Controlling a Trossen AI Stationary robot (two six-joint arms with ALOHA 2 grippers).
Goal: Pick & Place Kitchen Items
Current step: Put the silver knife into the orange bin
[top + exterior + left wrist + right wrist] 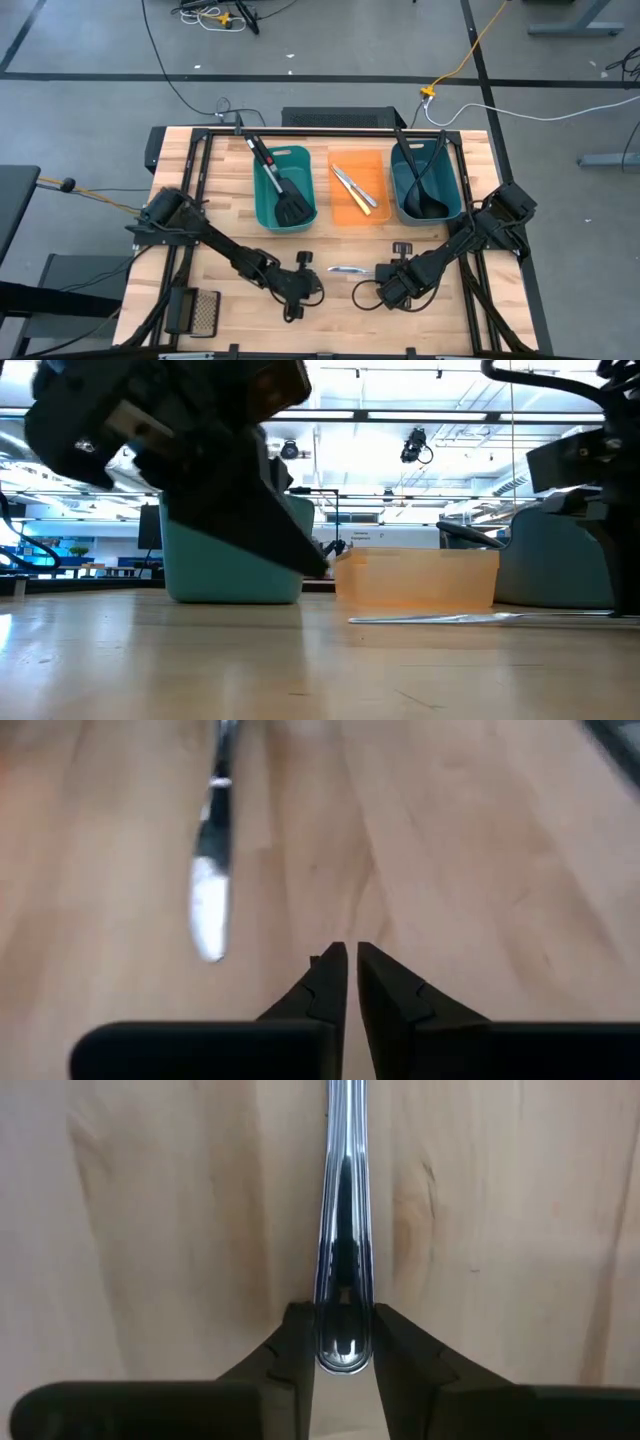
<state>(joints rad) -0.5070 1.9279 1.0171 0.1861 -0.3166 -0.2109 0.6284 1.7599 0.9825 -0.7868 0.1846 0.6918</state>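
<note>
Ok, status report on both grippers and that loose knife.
Right gripper shut on silver table knife, flat on table. Left gripper shut, empty, beside the blade. Path to orange bin clear.

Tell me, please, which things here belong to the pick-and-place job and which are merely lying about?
Job:
silver knife on the table, its handle between the right gripper fingers
spatula in the left teal bin
two knives in the orange bin
ladle in the right teal bin

Lying about:
mesh grater
</note>
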